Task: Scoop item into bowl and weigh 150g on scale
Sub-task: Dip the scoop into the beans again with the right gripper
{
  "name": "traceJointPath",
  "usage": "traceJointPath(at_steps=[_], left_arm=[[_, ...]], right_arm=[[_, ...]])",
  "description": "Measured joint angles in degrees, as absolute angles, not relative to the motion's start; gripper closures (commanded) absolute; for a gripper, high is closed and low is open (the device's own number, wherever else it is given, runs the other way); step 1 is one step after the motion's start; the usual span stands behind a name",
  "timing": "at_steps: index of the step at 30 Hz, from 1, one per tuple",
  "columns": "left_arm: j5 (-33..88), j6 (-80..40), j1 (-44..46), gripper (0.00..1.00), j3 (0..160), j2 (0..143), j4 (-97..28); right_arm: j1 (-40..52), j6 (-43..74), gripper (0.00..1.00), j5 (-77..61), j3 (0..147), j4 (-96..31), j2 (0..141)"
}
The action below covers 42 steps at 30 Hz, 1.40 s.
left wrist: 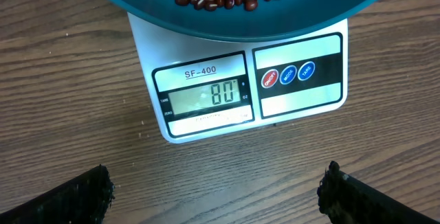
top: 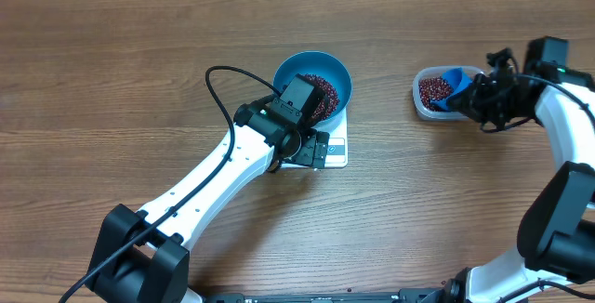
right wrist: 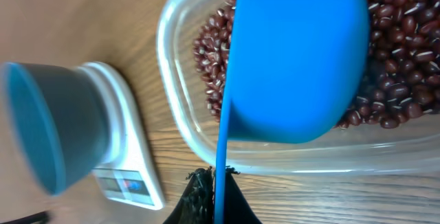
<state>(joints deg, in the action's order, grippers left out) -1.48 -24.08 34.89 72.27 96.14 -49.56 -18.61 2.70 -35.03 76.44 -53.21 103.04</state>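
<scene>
Left end effector [left wrist: 216, 189]: open, jaws spread wide, nothing between them. In the overhead view it hangs at the 7 o'clock edge of the bowl, above the scale's panel end.

Bowl [top: 340, 82]: round, deep, bright blue. It stands on the scale [top: 337, 151] and covers most of the platform. It holds a shallow layer of beans [top: 325, 87] that is well below the rim.

Scale: flat, white and square, resting on the wooden bench [top: 112, 71]. Its panel projects from under the bowl at 6 o'clock. The display [left wrist: 210, 95] reads 80, with three round buttons beside it.

Beans: small, oval, dark red-brown and glossy, some with a pale streak. They lie loose.

Tub [top: 420, 104]: clear plastic with rounded corners, on the bench at 3 o'clock from the bowl and well apart from it. A second heap of the same beans covers its floor.

Scoop [top: 455, 84]: small and blue. Its cup is over the beans at the tub's 3 o'clock side. Contact with the heap cannot be determined.

Right end effector [right wrist: 218, 198]: closed on the scoop's thin handle, at 3 o'clock from the tub.
</scene>
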Motion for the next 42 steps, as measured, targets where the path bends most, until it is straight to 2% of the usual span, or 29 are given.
traceJointPath(at_steps=[16,23,25,26,37,42], left_arm=[[-1.5,-24.1,34.9,0.00,72.3,96.1,-49.5],[-1.5,-24.1,34.9,0.00,72.3,96.1,-49.5],[-1.5,-24.1,34.9,0.00,72.3,96.1,-49.5],[-1.5,-24.1,34.9,0.00,72.3,96.1,-49.5],[-1.5,-24.1,34.9,0.01,72.3,96.1,-49.5],[-1.5,-24.1,34.9,0.01,72.3,96.1,-49.5]], right_arm=[[-21.1,0.4,0.96,-42.1,76.4,-55.1,103.0],[-21.7,0.2,0.96,-33.6,76.4,-54.8,103.0],[-21.7,0.2,0.92,-31.4,76.4,-54.8,103.0],[-21.7,0.2,0.84,-30.9,76.4,-54.9,103.0],[-21.7,0.0,0.84,-29.6,76.4,-54.0,103.0],[-21.7,2.6,0.90,-29.6,76.4,-52.6,103.0]])
